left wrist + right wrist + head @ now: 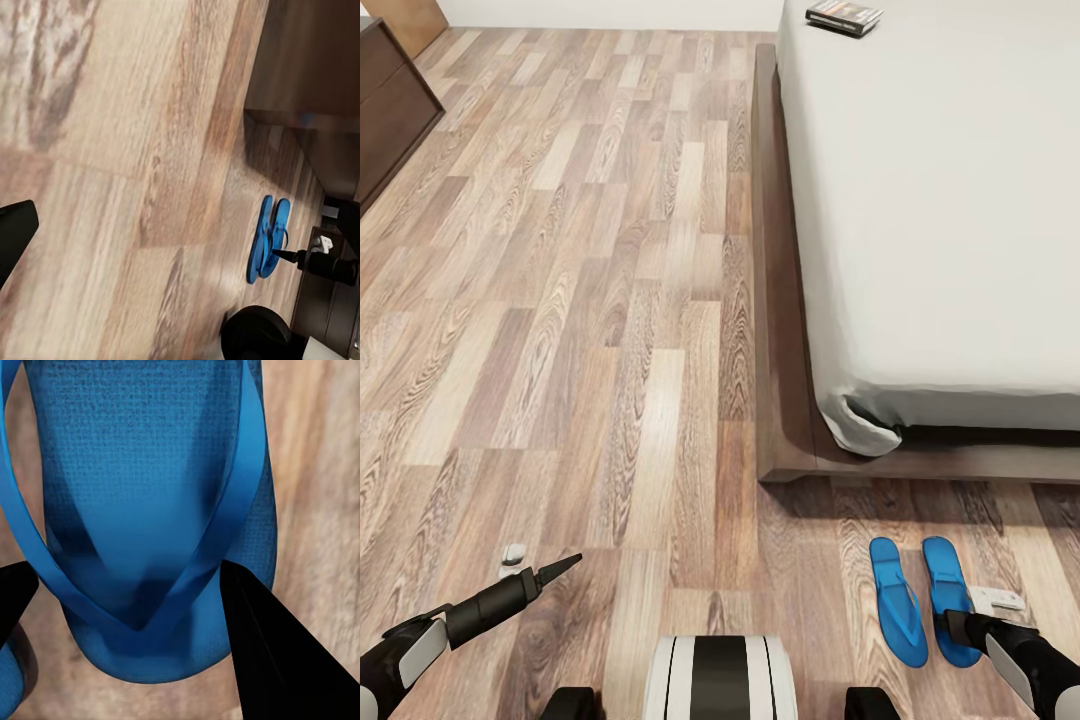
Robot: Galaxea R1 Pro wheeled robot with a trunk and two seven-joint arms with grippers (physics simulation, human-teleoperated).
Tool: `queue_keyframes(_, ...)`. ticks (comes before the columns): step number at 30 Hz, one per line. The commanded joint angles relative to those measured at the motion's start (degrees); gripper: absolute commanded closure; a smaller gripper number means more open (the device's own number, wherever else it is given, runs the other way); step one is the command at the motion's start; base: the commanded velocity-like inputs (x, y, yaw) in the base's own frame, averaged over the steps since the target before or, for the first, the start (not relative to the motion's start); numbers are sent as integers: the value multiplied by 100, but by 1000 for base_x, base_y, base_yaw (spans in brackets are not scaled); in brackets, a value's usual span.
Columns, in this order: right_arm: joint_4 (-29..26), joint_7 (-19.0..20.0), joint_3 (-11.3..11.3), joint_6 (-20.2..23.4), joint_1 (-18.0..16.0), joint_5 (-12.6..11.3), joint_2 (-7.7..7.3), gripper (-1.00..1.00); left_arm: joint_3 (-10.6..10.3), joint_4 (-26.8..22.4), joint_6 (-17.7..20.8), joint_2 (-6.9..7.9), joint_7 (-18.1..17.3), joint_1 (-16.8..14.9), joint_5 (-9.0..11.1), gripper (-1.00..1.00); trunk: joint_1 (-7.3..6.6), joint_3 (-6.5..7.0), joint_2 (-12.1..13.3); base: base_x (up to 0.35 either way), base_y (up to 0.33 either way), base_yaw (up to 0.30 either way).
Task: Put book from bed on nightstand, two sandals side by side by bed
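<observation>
Wood-plank floor (560,300) covers the left and lower parts of the head view, its boards a mix of pale tan, grey-brown and darker brown with strong grain, running up toward the top of the frame. A dark brown low cabinet (385,110) sits at the upper left edge, cut off by the frame, its side angled along the boards. Above it, in the top left corner, stands a lighter orange-tan wood panel (405,20). A strip of white wall (610,12) runs along the top edge beside that panel
</observation>
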Motion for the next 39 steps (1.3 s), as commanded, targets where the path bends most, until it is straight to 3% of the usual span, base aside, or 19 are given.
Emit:
queue_keyframes(1,-7,-21,47,26,9,-45,-4,-100,-44,1,60,5,-11,-4,59,-100,2,-4,-1,0,0,0)
queue_keyframes(23,-7,-22,47,27,11,-45,-5,-100,-44,1,60,5,-11,-4,59,-100,2,-4,-1,0,0,0)
queue_keyframes(30,-7,-18,47,26,8,-45,-5,-100,-44,1,60,5,-11,-4,59,-100,-16,151,9,0,0,0)
queue_keyframes(39,-7,-18,47,26,10,-45,-4,-100,-44,1,60,5,-11,-4,59,-100,-16,151,9,0,0,0)
